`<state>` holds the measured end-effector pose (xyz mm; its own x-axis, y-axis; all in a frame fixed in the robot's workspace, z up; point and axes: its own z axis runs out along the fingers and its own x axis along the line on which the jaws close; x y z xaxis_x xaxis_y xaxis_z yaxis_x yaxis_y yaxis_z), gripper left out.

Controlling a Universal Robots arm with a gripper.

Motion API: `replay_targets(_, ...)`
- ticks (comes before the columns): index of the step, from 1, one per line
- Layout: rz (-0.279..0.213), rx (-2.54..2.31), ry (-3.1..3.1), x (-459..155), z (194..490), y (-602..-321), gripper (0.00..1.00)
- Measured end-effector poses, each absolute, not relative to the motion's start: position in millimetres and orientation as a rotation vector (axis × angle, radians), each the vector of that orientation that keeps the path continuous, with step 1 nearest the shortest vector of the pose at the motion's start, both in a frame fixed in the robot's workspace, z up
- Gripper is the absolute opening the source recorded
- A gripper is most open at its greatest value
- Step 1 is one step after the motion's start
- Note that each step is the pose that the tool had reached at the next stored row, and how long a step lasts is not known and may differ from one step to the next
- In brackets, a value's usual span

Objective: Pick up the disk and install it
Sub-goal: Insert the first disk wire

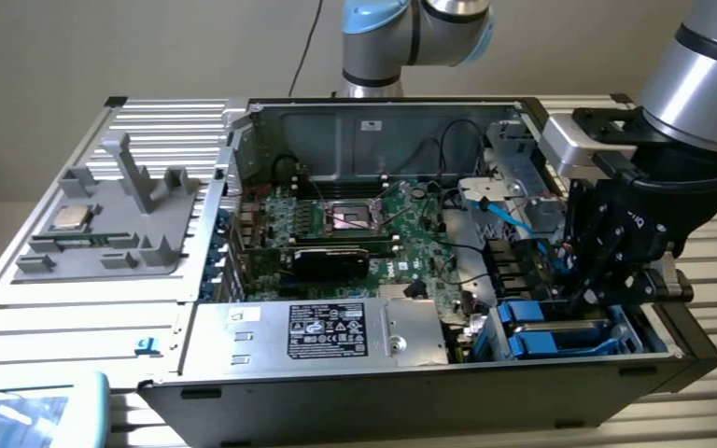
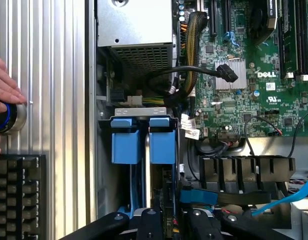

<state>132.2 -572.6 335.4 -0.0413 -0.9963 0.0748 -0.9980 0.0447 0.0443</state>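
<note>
Disk: in blue carrier frame, seated upright in the drive bay of the open computer case, its two blue tabs showing side by side. Hand: lowered into the bay directly over the disk; its fingers are part open. Motherboard: beyond the bay, mid-case. Grey fixture: outside the case, on the table.

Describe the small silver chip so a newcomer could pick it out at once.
Start at the open computer case. On the exterior view's left, a grey plastic fixture sits on the slatted table. The small square silver chip lies flat on it, the only shiny metal piece there.
</note>
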Motion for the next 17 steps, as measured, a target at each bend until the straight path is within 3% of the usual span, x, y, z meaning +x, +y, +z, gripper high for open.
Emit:
replay_targets(9, 0.033, 2.113, -2.206, 132.5, 336.8, -572.6, 0.25)
replay_targets(17, 0.037, 2.112, -2.203, 143.6, 369.0, -573.2, 0.25)
